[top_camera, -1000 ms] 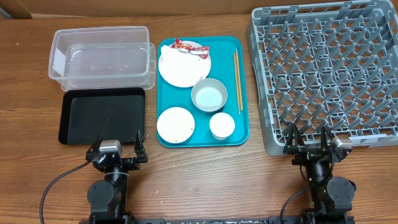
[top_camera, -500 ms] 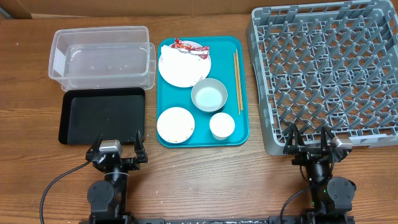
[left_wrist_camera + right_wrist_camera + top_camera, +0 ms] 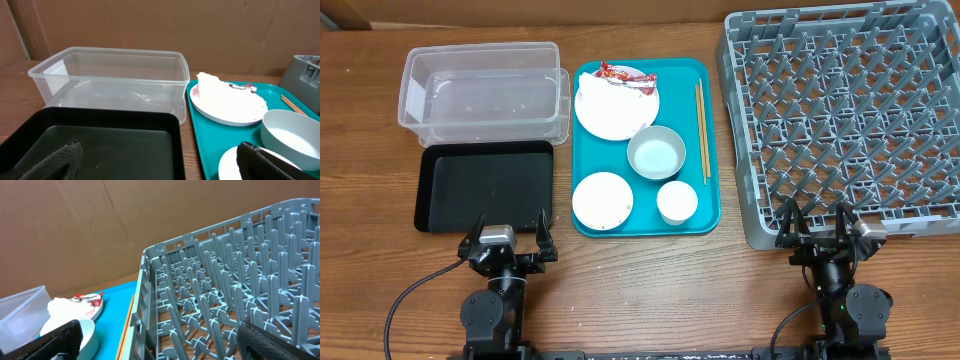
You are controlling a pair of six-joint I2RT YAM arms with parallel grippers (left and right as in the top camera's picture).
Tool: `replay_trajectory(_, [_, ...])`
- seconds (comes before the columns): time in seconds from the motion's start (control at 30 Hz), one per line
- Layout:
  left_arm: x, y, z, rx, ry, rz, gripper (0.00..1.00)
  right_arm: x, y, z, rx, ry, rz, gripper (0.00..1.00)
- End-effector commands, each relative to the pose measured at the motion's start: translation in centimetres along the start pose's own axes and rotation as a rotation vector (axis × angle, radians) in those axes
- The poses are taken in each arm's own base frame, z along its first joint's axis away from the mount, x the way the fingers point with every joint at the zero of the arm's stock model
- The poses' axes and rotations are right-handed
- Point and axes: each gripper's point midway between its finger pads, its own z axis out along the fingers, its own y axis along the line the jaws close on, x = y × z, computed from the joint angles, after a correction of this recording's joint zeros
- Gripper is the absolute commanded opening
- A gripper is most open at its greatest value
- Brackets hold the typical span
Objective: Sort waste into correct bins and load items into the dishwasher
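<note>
Beyond the spread left hand point(image 3: 510, 228) sit tub point(image 3: 480, 95) and black tray point(image 3: 485, 185); beyond the spread right hand point(image 3: 813, 218), the rack point(image 3: 840, 100), apparently splitting duties.

The wooden tabletop point(image 3: 650, 280) carries four things directly: a clear tub point(image 3: 410, 95) at 10 o'clock, a black tray point(image 3: 485, 190) at 8 o'clock just below it, a teal tray point(image 3: 711, 210) at centre, and a grey dish rack point(image 3: 840, 110) at 2 o'clock.
</note>
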Motion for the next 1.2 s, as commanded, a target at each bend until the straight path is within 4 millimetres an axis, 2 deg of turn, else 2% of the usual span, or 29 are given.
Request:
replay_trajectory(0.0, [0.1, -0.4, 0.0, 0.019, 0.0, 0.023, 1.0, 0.1, -0.2, 0.0, 0.008, -0.009, 0.0, 1.0])
replay_trajectory(0.97, [0.1, -0.4, 0.0, 0.018, 0.0, 0.023, 1.0, 0.0, -0.3, 0.0, 0.008, -0.009, -0.002, 1.0])
replay_trajectory(1.1, [0.1, -0.4, 0.0, 0.018, 0.0, 0.023, 1.0, -0.7, -1.8, -0.1, 0.098, -0.047, -0.004, 1.0])
replay_trajectory(1.17, [0.1, -0.4, 0.0, 0.018, 0.0, 0.023, 1.0, -0.7, -1.8, -0.1, 0.1, -0.047, -0.004, 1.0])
